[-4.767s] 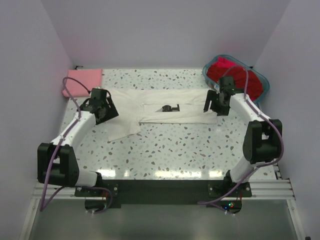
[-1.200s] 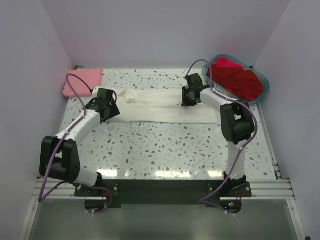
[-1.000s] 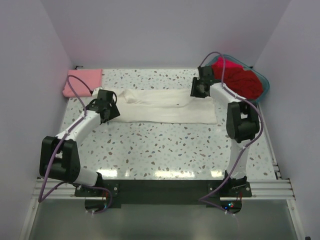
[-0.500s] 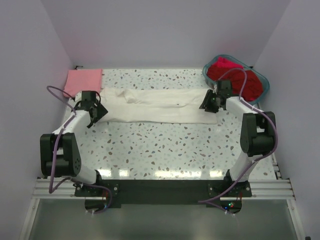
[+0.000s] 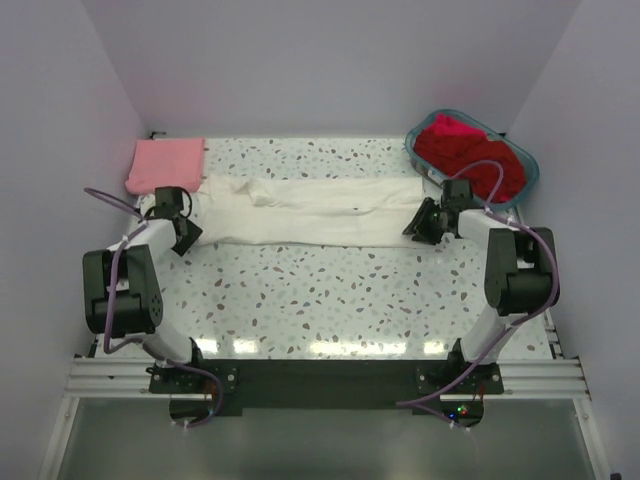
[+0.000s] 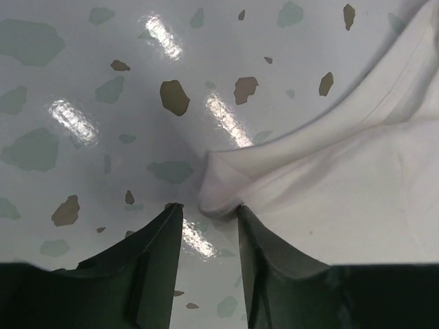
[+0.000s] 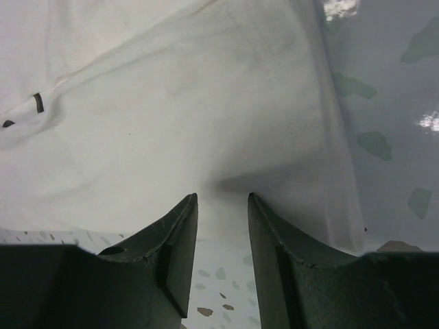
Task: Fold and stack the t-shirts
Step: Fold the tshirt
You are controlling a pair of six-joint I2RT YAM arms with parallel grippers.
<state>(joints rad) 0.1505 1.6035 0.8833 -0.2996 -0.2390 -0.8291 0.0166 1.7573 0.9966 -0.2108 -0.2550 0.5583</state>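
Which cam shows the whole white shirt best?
Top external: the white shirt shows nearly end to end, a long folded band. Left wrist shows only one corner by the left tool; right wrist, one edge area at the right tool.

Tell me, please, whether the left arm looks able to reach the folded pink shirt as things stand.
Probably yes: the left gripper sits close beside the pink shirt, with nothing standing between them.
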